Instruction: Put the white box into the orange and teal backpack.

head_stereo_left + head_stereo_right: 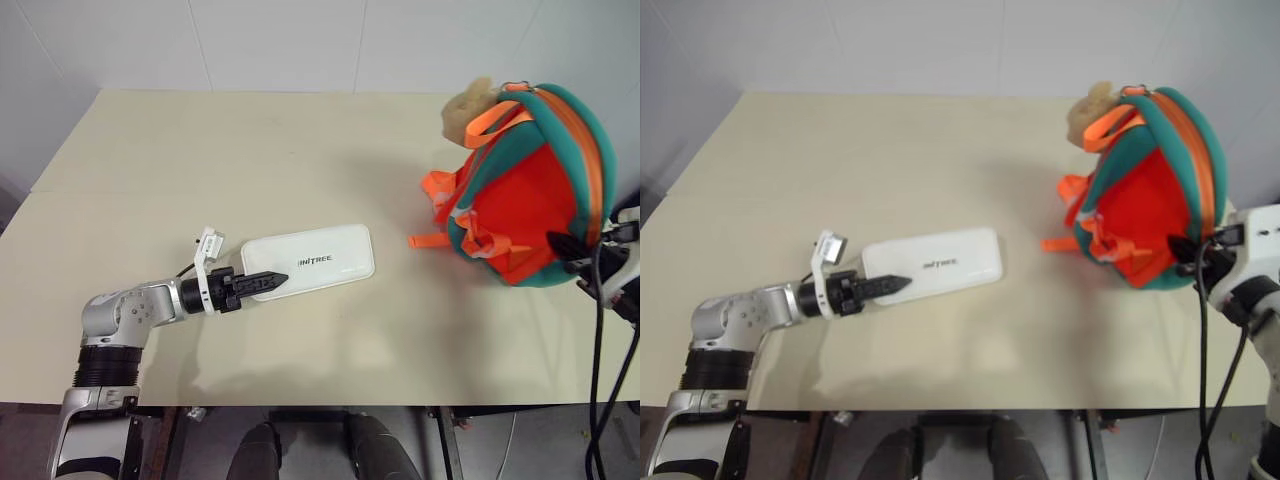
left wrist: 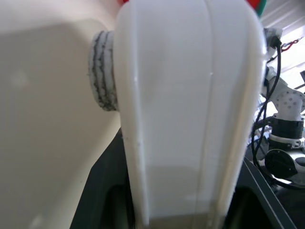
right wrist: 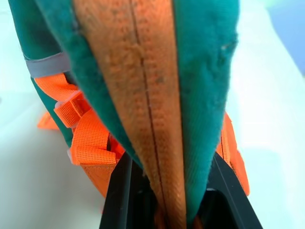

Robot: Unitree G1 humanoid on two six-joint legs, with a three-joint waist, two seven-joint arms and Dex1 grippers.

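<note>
box: white box (image 1: 310, 260) flat on beige table (image 1: 250, 150), near the front edge, left of centre, long side running left-right and slightly tilted
box lettering: dark "UNITREE" on top, first letter faint in the left eye view; tiny and unreadable in the right eye view
left gripper: left gripper (image 1: 262, 282) at the box's left end, black fingers over its near-left corner, clamped on the box
left wrist view: box (image 2: 190, 105) seen end-on, rising between the two fingers and gripped at its edges; a ribbed grey round part (image 2: 102, 71) sticks out on one side, cannot tell what it is; the other arm's white joints and black cables (image 2: 281, 138) show past the box
backpack: orange and teal backpack (image 1: 530, 190) upright on the table's right side, well apart from the box, orange straps (image 1: 440, 200) trailing toward the box
plush: beige plush toy (image 1: 468, 108) at the backpack's top, far side
right gripper: right gripper (image 1: 572, 250) at the backpack's lower right edge
right wrist view: black fingers (image 3: 119, 191) pinch the backpack's teal rim and orange zipper band (image 3: 147, 95); head views too small to show that grip
writing elsewhere: none readable
</note>
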